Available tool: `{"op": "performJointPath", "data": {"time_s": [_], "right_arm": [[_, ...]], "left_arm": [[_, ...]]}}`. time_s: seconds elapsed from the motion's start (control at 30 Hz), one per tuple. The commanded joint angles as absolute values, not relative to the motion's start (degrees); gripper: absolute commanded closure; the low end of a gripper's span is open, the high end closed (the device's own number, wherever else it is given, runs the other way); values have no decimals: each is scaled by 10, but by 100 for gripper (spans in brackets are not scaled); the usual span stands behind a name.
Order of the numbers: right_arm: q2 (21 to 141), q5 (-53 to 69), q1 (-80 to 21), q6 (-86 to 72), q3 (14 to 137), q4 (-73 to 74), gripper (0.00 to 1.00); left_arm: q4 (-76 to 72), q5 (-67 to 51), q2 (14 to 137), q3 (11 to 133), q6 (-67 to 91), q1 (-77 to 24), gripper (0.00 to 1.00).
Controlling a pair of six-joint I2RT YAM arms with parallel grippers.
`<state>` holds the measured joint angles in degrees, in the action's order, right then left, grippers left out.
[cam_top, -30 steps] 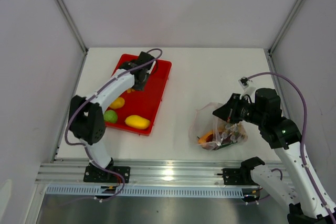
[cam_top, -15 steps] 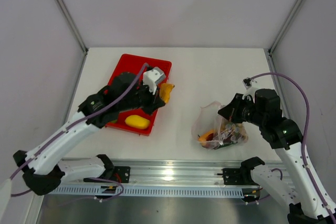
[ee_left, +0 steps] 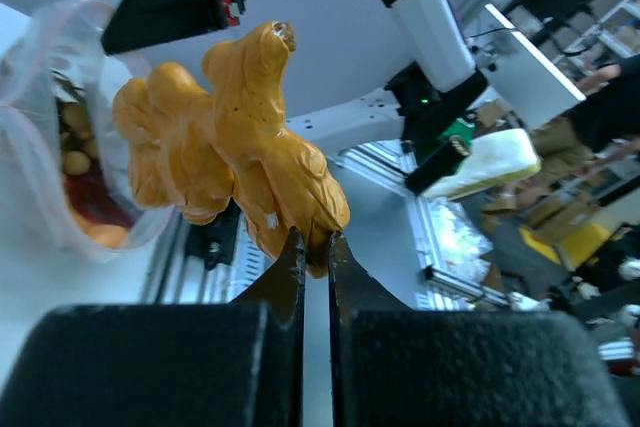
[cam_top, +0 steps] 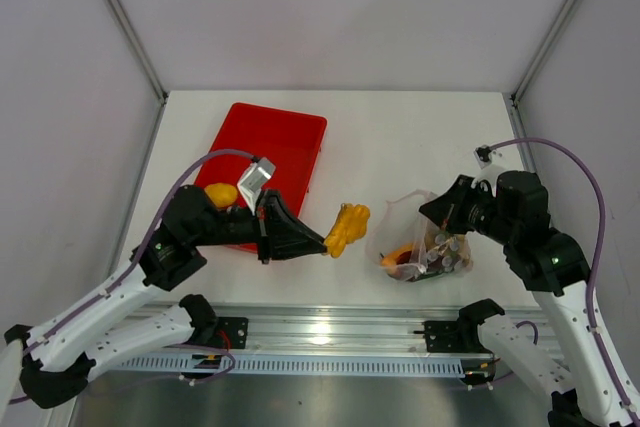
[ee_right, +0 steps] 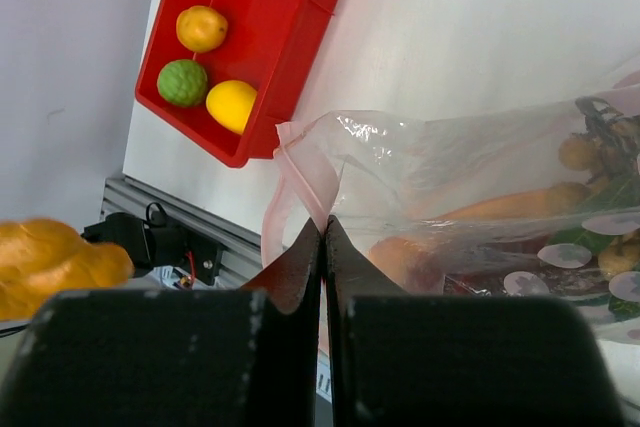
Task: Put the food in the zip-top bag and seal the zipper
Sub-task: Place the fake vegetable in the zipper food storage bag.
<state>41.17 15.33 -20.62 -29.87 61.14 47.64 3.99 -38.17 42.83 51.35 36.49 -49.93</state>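
Observation:
My left gripper [cam_top: 328,240] is shut on a lumpy orange-yellow piece of food [cam_top: 347,227], pinching its lower tip [ee_left: 310,242], and holds it in the air just left of the zip-top bag [cam_top: 420,242]. The clear bag lies on the table with a carrot-like piece, small beige balls and dark bits inside [ee_right: 480,207]. My right gripper [ee_right: 323,225] is shut on the bag's mouth edge at the pinkish zipper [ee_right: 300,172], lifting it so the mouth faces left. An orange fruit [ee_right: 201,27], a green lime [ee_right: 182,82] and a yellow mango [ee_right: 232,105] remain in the red tray.
The red tray [cam_top: 290,137] lies at the back left, partly covered by my left arm. A metal rail [cam_top: 320,327] runs along the table's near edge. White walls close in the left, back and right sides.
My left arm has left the tray and swung right and nearer, carrying the lumpy orange food up to the bag. The right gripper kept its hold on the bag's edge, shifting slightly.

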Motion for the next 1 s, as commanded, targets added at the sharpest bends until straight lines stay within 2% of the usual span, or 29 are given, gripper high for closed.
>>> {"op": "performJointPath", "data": {"time_s": [0.0,0.17,0.33,0.67,0.97], "right_arm": [[406,159,-211,-320,635,463,100],[399,180,-213,-348,630,451,100],[393,187,-220,-360,634,446,100],[387,192,-229,-368,649,446,100],[383,206,-229,-374,668,448,100]], "left_arm": [[-125,-433,435,475,475,-503,99],[-299,-425,475,405,587,-504,100],[-394,-421,539,387,644,-512,99],[-369,-390,613,401,639,-537,99],[-274,-353,679,428,561,-545,99]]}}
